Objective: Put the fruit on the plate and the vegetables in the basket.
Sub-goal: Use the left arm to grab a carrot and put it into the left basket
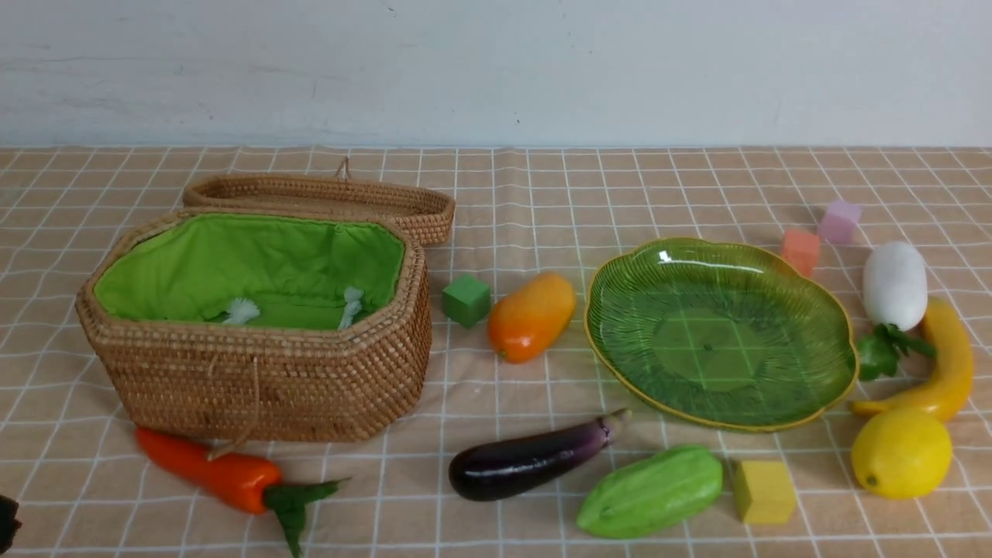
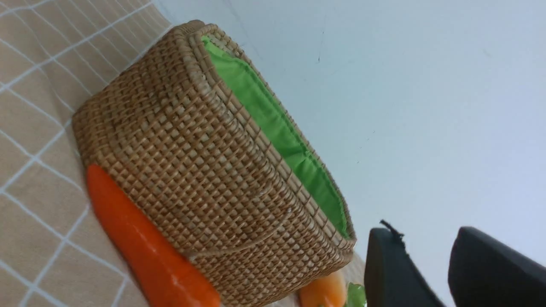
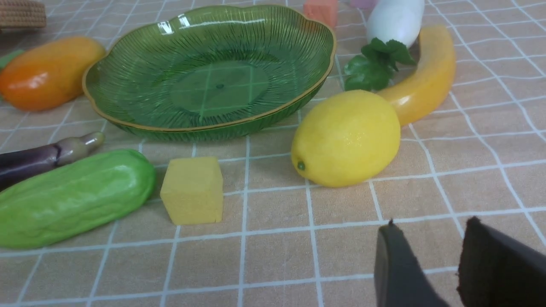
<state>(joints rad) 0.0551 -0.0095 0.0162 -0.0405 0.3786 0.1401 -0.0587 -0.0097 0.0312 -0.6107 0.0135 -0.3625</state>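
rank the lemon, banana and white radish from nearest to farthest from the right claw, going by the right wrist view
1. lemon: closest, just ahead of the right claw.
2. banana: next, behind the lemon, with its near tip beside it.
3. white radish: farthest, alongside the banana's far end.

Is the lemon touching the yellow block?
Apart. The right wrist view shows bare tablecloth between the lemon and the yellow block.
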